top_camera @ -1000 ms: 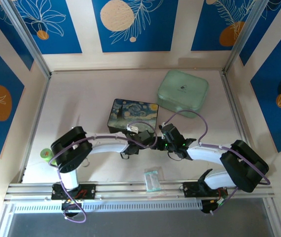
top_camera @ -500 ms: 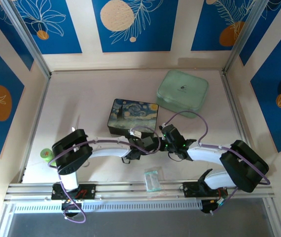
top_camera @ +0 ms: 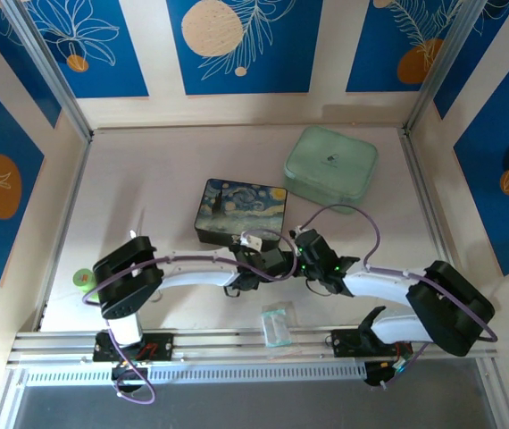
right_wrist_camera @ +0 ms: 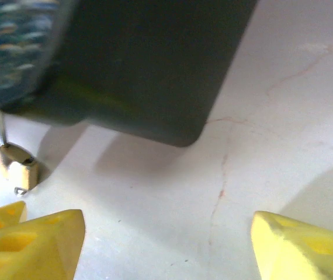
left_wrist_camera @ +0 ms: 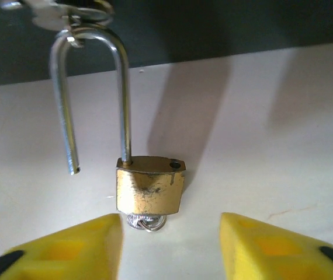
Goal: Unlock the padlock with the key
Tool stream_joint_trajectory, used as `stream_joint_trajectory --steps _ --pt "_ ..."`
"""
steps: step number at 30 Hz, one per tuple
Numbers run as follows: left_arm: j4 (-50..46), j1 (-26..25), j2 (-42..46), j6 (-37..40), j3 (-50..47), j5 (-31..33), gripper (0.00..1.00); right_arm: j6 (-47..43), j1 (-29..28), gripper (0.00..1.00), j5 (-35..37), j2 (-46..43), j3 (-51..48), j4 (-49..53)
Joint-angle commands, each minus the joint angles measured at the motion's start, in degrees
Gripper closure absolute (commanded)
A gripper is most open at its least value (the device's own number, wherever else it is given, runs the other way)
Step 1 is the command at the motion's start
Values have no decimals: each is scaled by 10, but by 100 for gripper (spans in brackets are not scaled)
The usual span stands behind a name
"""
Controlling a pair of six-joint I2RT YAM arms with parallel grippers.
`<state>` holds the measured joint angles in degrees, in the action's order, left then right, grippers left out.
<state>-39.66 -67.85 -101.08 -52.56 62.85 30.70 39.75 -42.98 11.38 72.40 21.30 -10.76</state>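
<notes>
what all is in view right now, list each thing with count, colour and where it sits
padlock: one, brass-gold body, silver shackle, by the painted box's near side; one shackle leg is out of the body
key: one, silver, a small bit showing under the padlock body
wire loops: silver, at the top of the shackle; count unclear
painted box: one, starry-night blue, table centre
case: one, mint green, far right of the box
plastic packet: one, clear, near edge between the arm bases
round item: one, green, left edge
table: one, pale
left gripper: yellow fingers, open, facing the padlock
right gripper: yellow fingers, open, over bare table by the box corner
</notes>
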Motion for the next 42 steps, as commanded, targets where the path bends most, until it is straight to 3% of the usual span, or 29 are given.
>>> stream_joint_trajectory --steps 1,6,11,14,18,27,42 --pt "2 9 69 3 -23 15 37 10 -10 11 -5 -28 1 7" --pt "63 47 182 25 -87 -16 17 18 -43 10 4 -34 31 48" --pt "121 125 306 49 -167 -84 2 84 -89 15 69 -11 74 101" --pt "157 180 364 57 -208 -140 1 123 -132 19 124 31 129 152" --pt "160 207 409 65 -228 -141 1 163 -178 26 178 107 203 194" --pt "160 228 432 69 -249 -152 1 167 -198 35 181 239 298 200" --pt "175 228 442 62 -278 -152 1 143 -204 40 168 272 305 140"
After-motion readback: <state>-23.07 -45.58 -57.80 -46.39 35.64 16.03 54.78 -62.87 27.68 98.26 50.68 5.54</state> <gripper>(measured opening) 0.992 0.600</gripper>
